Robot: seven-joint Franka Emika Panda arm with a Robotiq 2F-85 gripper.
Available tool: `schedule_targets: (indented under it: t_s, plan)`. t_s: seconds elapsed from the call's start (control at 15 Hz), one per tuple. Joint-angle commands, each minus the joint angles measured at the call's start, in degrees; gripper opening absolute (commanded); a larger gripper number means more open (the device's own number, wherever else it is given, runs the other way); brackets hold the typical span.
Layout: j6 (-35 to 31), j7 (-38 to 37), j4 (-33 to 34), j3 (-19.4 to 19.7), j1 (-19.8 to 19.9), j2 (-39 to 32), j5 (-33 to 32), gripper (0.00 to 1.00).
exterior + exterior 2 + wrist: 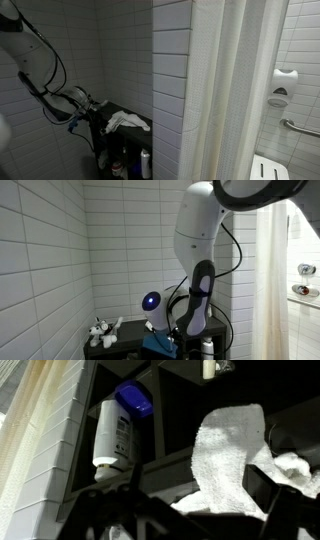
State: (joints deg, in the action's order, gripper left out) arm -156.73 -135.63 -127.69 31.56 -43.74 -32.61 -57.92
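Wrist view gives us the white cloth [235, 460] lying crumpled on top of a black shelf unit [100, 138]. It is just ahead of our pincer [185, 512], whose jaws stand wide apart with nothing between them. Beside the cloth we see a white bottle with a white cap [112, 435], close to the tiled wall [40, 450]. In an exterior view a shower curtain [235, 90] hangs well apart.

The cloth [232, 460] looks rough terry, the bottle [112, 432] smooth glossy plastic.
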Motion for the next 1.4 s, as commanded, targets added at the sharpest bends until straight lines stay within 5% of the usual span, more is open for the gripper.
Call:
schedule_targets:
  t_s: [0.0, 0.4, 0.53, 0.93, 1.0, 1.13, 1.33]
  plan:
    - [3.58, -2.97, 1.93, -6.9, 6.99, 1.58, -4.14, 1.0]
    - [10.26, -8.08, 5.11, -18.85, 17.4, 1.24, -11.57, 1.0]
    - [12.36, -10.33, 5.65, -22.09, 20.21, 1.07, -13.95, 0.74]
    - [16.32, -15.6, 5.37, -28.56, 26.06, 1.18, -18.68, 0.28]
    - [14.76, -13.34, 6.09, -24.19, 22.12, 1.43, -15.64, 0.21]
    - [14.77, -13.52, 6.31, -23.28, 21.53, 1.6, -15.46, 0.05]
    - [14.57, -13.52, 6.69, -21.23, 19.8, 1.92, -15.04, 0.0]
